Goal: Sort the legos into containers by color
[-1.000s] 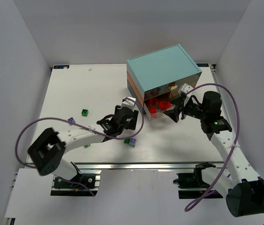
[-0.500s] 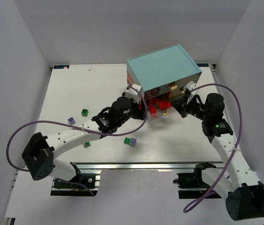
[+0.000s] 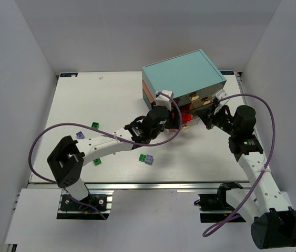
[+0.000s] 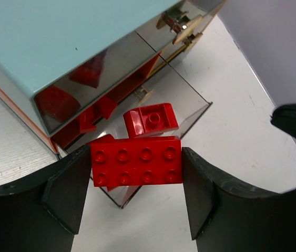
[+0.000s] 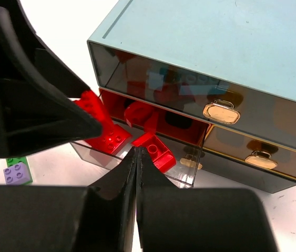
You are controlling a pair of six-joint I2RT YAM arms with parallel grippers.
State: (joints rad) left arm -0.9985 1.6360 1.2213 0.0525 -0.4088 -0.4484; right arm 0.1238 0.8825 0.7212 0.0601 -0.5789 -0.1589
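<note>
The left gripper [image 4: 137, 181] clamps a red brick [image 4: 136, 160] by its ends above the open clear drawer [image 4: 192, 102] of the chest [image 3: 182, 76]. The brick hangs over the drawer's corner, so released here it could clip the rim and fall onto the table [image 3: 84, 100]. The right gripper [image 5: 137, 155] is clenched and empty by the drawer front. The drawer holds only red bricks [image 4: 150, 119]. What is in the shut drawers cannot be told.

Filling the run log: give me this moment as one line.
left jaws: holding red brick over open drawer | right jaws: shut, empty, by drawer | loose legos on table
</note>
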